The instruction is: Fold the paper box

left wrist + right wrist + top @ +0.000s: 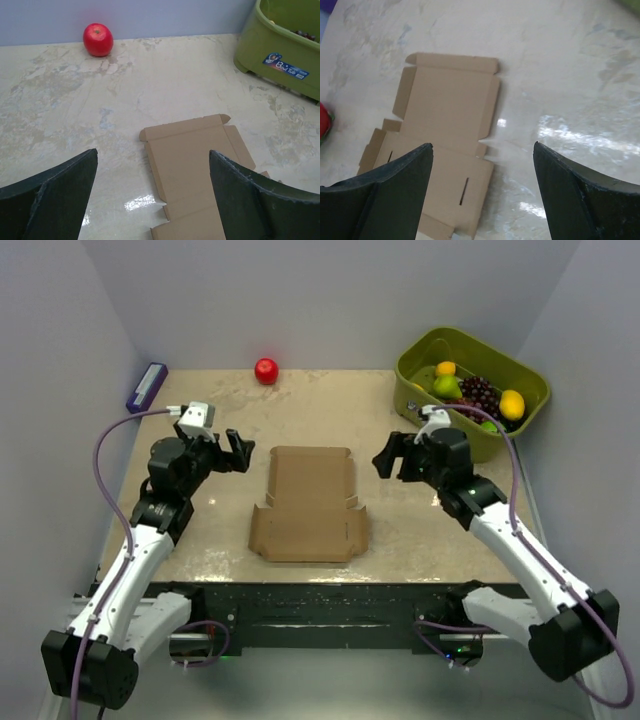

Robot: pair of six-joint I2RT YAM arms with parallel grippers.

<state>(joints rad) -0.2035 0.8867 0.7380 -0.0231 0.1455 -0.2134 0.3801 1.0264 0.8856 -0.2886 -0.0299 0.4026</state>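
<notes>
Top view first: you've got the box [310, 505] lying flat and unfolded on the table [205, 540], between your two grippers and touching neither. It's plain brown cardboard, a thin die-cut sheet with small flaps and tabs along its edges. Left gripper [240, 450] hovers just off the box's left side with its fingers spread, and right gripper [390, 455] sits just off the right side, spread too. The tabletop is pale, blotchy and a bit glossy, boxed in by plain grey walls. Out past the left gripper there's a shiny red apple [266, 370] by the back wall and a purple block [147, 386] at the far left edge. Behind the right gripper is a green plastic bin [420, 365] of fruit.

Left wrist: the dark fingers [60, 195] stand wide apart, nothing pinched. The box's far flap lies ahead between them, a little to the right. Here you see the bin's blue sticker [285, 66].

Right wrist: the fingers [385, 195] are also wide, holding nothing, with the box below and left of centre. This view alone shows the narrow slots [465, 190] cut in its near panel.
</notes>
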